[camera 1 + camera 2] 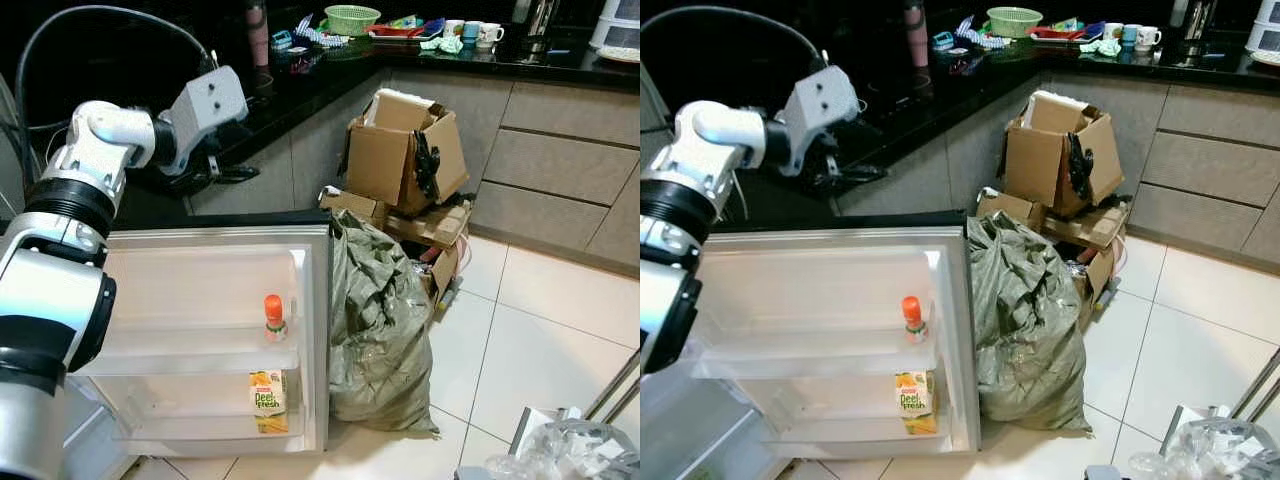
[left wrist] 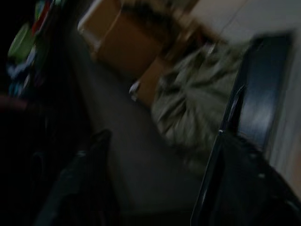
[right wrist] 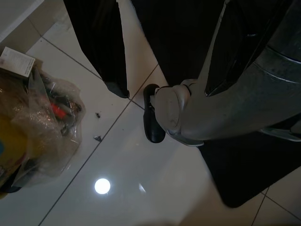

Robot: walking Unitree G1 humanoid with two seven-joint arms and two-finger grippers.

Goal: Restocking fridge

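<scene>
The left arm reaches up over the open fridge door (image 1: pixel 200 270). The left gripper (image 1: pixel 222 172) hangs just above the door's top edge, in front of the dark counter (image 1: pixel 300 85). In the left wrist view its two black fingers (image 2: pixel 89 179) stand apart with nothing between them.

The fridge door lies open and shows its white shelves. A small bottle with an orange cap (image 1: pixel 274 318) stands upright at the right end of the middle door shelf. Below it, a juice carton (image 1: pixel 268 402) stands at the right end of the bottom door shelf, touching the rail.

Just beside the door's right edge sits a big grey-green sack (image 1: pixel 385 330) on the tile floor (image 1: pixel 540 340). Behind the sack are brown cardboard boxes (image 1: pixel 405 150), stacked against the grey cabinets (image 1: pixel 560 160).

On the far edge of the counter are a green basket (image 1: pixel 352 18) and some mugs (image 1: pixel 472 32).

At the bottom right corner of the floor lies a clear plastic bag (image 1: pixel 575 450).

The right gripper (image 3: pixel 164 70) hangs low over the tiles, fingers apart and holding nothing.
</scene>
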